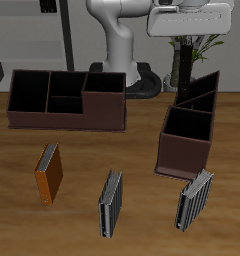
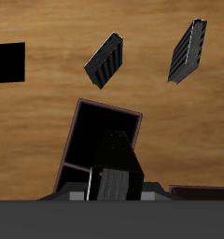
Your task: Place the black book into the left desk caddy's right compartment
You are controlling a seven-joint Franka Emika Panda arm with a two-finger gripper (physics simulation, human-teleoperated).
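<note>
book hangs over the caddy, one slip from a miss

wooden counter [image 1: 82, 165] carries two dark brown caddies and three loose books. the caddy [image 1: 188, 135], seen end-on, has a black book [image 1: 198, 90] leaning up out of its far end, high under the white tool [image 1: 192, 18]. from the wrist, the book [image 2: 116, 166] looks pinched between the tool's [image 2: 112, 191] jaws, narrow on its thin edge, directly above the big square compartment [image 2: 97, 131].

risks, as i judge them:
- the book sits tilted; lowered that way, its lower corner could catch a divider or wall and lodge in a smaller section instead.
- letting go too high could let it tip over the wall and out onto the counter.
- a thin hardcover may pivot in the grip if an edge drags.
- pushing down hard could shove the caddy toward the striped book [image 1: 195, 198] just beside its near end.

the orange book [image 1: 49, 174], the other striped book [image 1: 111, 202] and the wide caddy [image 1: 67, 99] lie well apart, unlikely to interfere.
</note>
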